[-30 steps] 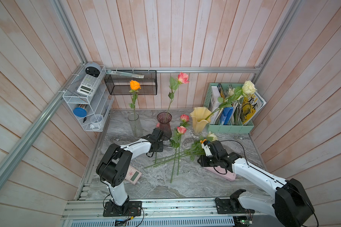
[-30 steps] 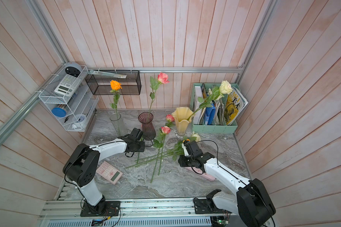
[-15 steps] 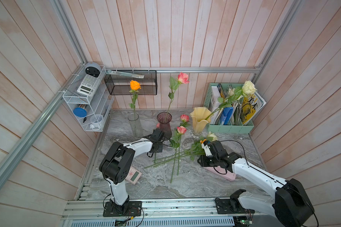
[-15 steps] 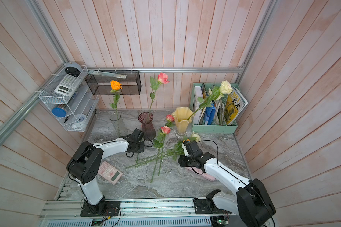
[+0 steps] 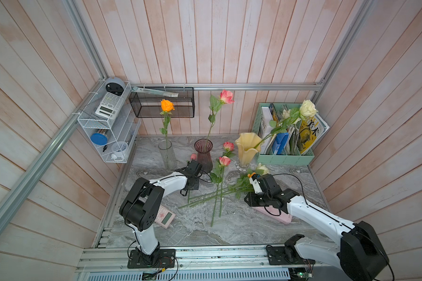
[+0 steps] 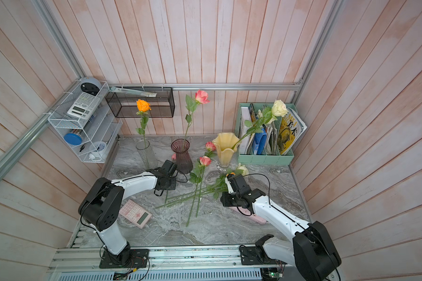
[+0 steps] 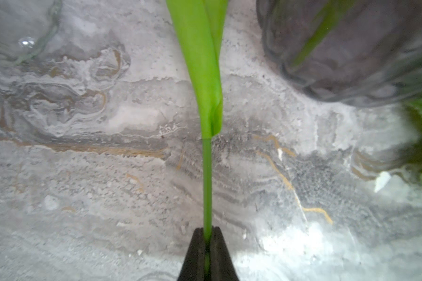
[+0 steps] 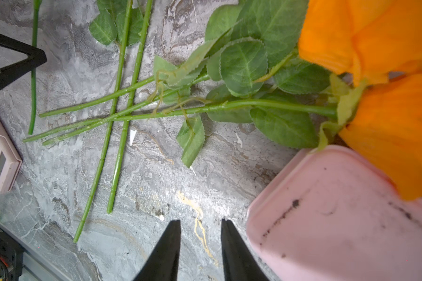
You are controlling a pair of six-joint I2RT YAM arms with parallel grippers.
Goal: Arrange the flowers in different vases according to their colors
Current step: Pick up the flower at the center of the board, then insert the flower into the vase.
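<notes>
1. The left gripper (image 7: 207, 234) is squeezed tight on a thin green stem (image 7: 207, 180) with a long smooth leaf. It is low over the table (image 5: 229, 231), on the near side of the clear vase (image 5: 167, 154) and the purple vase (image 5: 203, 155).
2. The right gripper (image 8: 200, 222) has its jaws apart and grasps nothing. It is beside a pink box (image 8: 339, 219).
3. An orange rose (image 5: 167, 105) stands in the clear vase, a pink rose (image 5: 226, 96) in the purple vase, and a cream rose (image 5: 308, 109) in the yellow vase (image 5: 247, 148).
4. More flowers (image 5: 240, 186) lie crossed on the table between the two arms.
</notes>
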